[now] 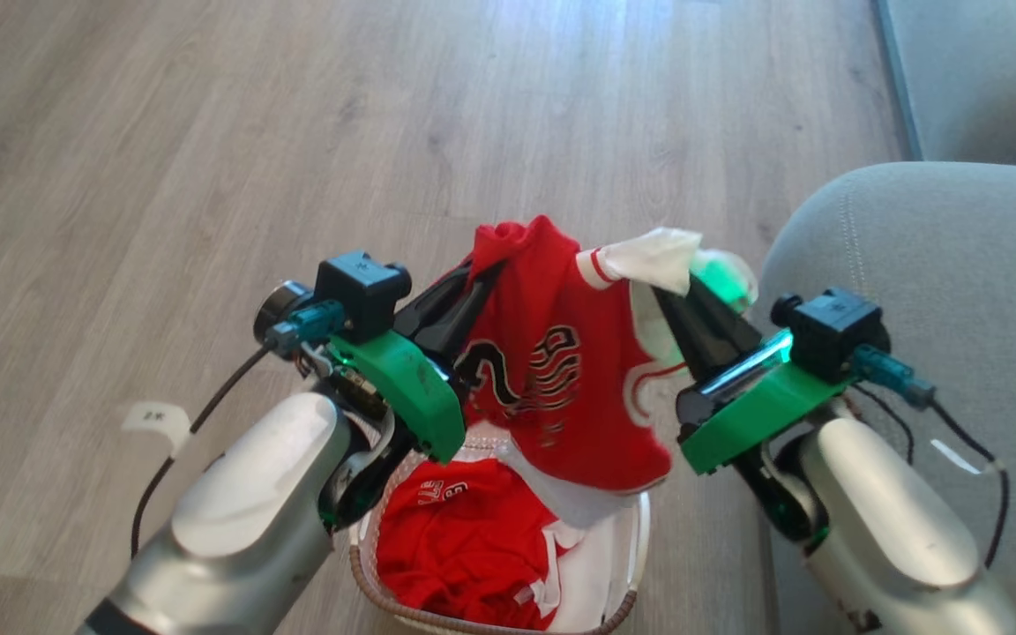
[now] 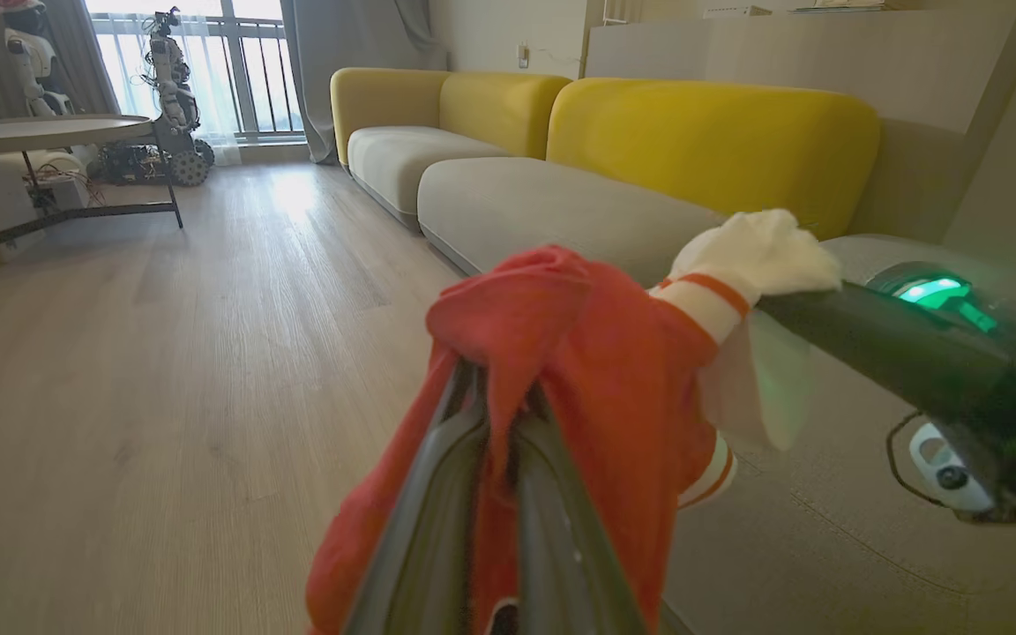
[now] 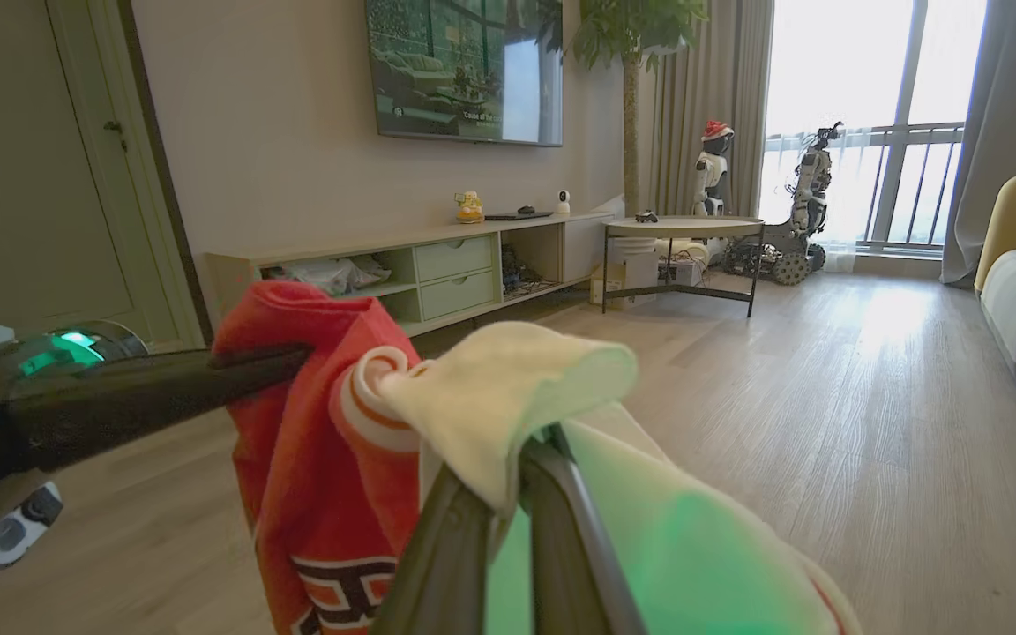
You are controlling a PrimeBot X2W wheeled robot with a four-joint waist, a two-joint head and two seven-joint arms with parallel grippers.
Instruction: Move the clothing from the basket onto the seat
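Bare wooden floor (image 1: 296, 132) lies open from nine o'clock round to one o'clock of the basket (image 1: 382, 593). At three o'clock the grey seat (image 1: 940, 265) rises just beside the basket, its rounded corner close to the right tool (image 1: 662, 287). A red jersey (image 1: 561, 379) hangs stretched between the left tool (image 1: 480, 269) and the right tool, both pinched on it. It closes the gap between them and overhangs the twelve o'clock side of the basket mouth. The six o'clock side is uncovered, with more red clothing (image 1: 464, 547) inside.

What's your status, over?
Left gripper, right gripper shut on one red jersey, held above basket. More jerseys inside. Seat to the right, nothing seen blocking.
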